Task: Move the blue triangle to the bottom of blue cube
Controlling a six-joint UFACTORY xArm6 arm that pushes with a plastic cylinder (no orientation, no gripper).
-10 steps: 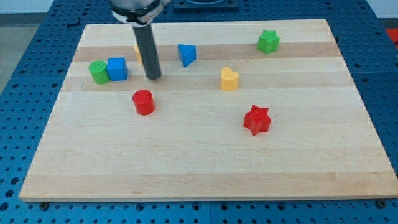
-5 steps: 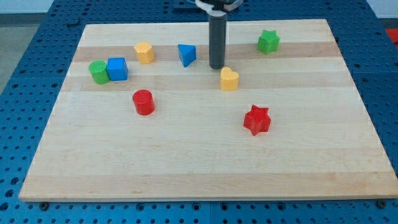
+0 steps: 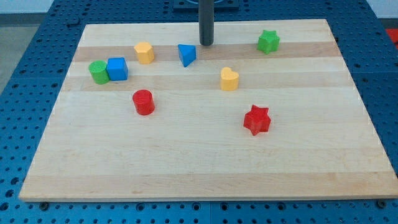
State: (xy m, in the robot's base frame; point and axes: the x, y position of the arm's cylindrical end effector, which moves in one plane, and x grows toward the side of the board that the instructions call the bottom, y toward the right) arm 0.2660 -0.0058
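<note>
Blue pegboard surrounds the pale wooden table (image 3: 205, 168), which fills most of the view and carries every block. Taking the blue cube (image 3: 117, 68) as the landmark, it sits near the table's left edge in the upper part of the view, with a green cylinder (image 3: 97, 72) touching its left side. The blue triangle (image 3: 186, 54) lies well to the right of the blue cube and slightly higher in the view, standing apart from all other blocks. Between the two, just above and right of the blue cube, is a yellow block (image 3: 144, 52) of rounded, many-sided shape. A red cylinder (image 3: 143, 102) lies below and to the right of the blue cube. Farther right of the blue cube, past the triangle, a yellow heart (image 3: 229, 79) rests at about the cube's height. A red star (image 3: 257, 119) lies far to the cube's lower right, and a green star (image 3: 268, 41) sits far to its upper right, near the table's top edge.

My tip (image 3: 206, 43) stands just to the upper right of the blue triangle, close but not touching it, and well to the right of the blue cube. This arm ends in a plain dark rod and has no fingers, so no open or closed state applies.
</note>
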